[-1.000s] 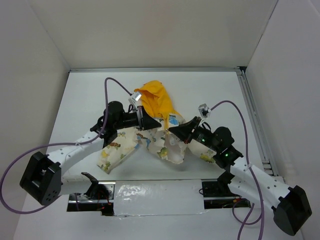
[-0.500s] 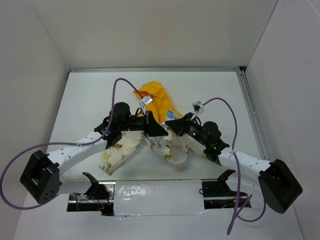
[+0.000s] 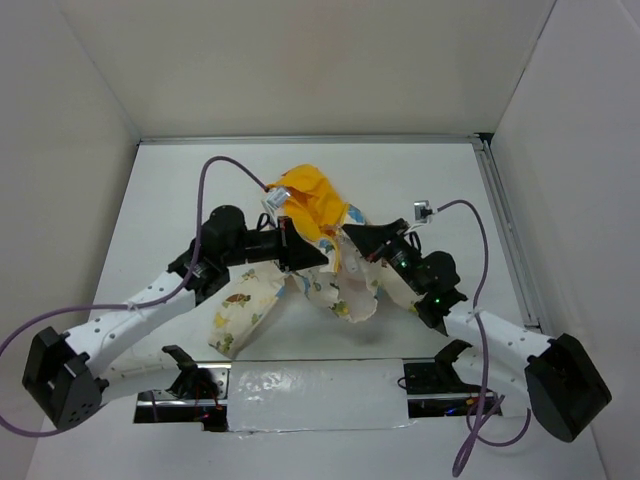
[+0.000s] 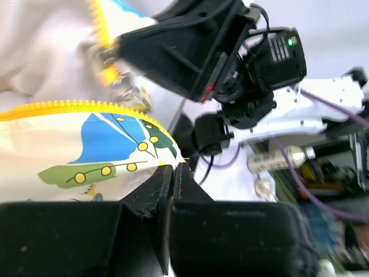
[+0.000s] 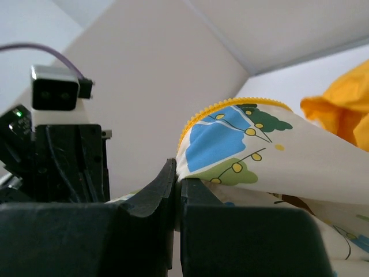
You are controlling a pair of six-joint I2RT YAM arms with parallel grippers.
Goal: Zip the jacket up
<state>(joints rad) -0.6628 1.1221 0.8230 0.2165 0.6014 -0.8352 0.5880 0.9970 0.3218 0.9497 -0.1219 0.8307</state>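
The jacket (image 3: pixel 340 290) lies bunched mid-table, its yellow hood (image 3: pixel 315 200) at the far side and a cream printed sleeve (image 3: pixel 240 310) trailing to the near left. My left gripper (image 3: pixel 320 258) is shut on the cream front edge (image 4: pixel 86 150), just below the yellow zipper teeth (image 4: pixel 69 105). A metal zipper slider (image 4: pixel 118 81) hangs close above. My right gripper (image 3: pixel 352 238) is shut on the facing printed edge (image 5: pixel 259 150), beside its yellow teeth (image 5: pixel 199 115). The two grippers nearly touch and hold the fabric lifted.
White walls enclose the table (image 3: pixel 170 200) on three sides. A metal rail (image 3: pixel 505 240) runs along the right edge. A taped strip (image 3: pixel 310 385) and a cable clutter lie at the near edge between the arm bases. Purple cables arc over both arms.
Both grippers stayed shut on the jacket and close together. The pair rose slightly, and the right one moved a little away. The hood moved a little to the right and the sleeve slid with the left arm.
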